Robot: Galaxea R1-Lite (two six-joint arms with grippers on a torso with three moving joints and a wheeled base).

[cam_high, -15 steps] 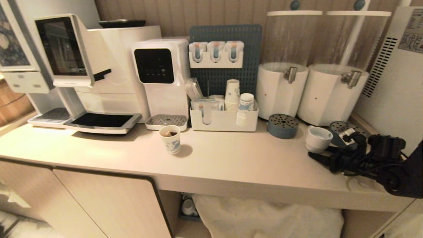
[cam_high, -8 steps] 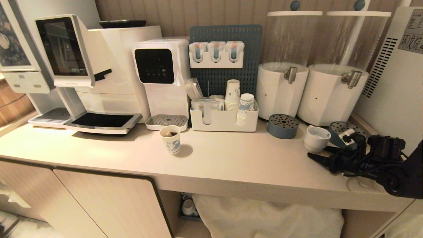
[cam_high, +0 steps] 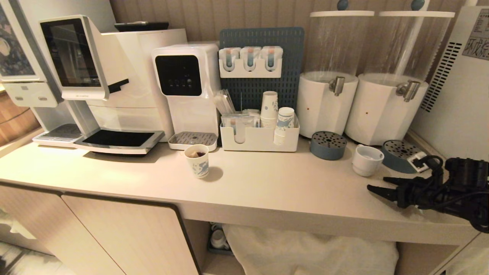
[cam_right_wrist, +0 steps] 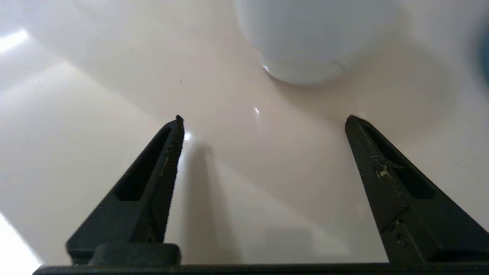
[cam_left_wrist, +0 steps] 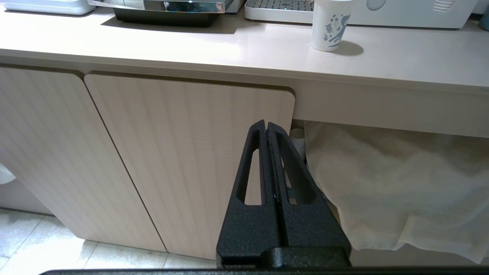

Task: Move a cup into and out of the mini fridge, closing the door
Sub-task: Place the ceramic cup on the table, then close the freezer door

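One white cup (cam_high: 366,159), two drink dispensers (cam_high: 326,103), two perforated blue drip trays (cam_high: 327,145)

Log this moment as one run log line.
right tool: open, empty, low over counter | small white ceramic cup: standing free ahead of it | left tool: shut, by cabinet

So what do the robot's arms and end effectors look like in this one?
Both are matte black. The left end effector has two tapered, slotted, rough-textured fingers. The right end effector matches, with whitish scuffs on one finger. Loose black cables loop over the right wrist.
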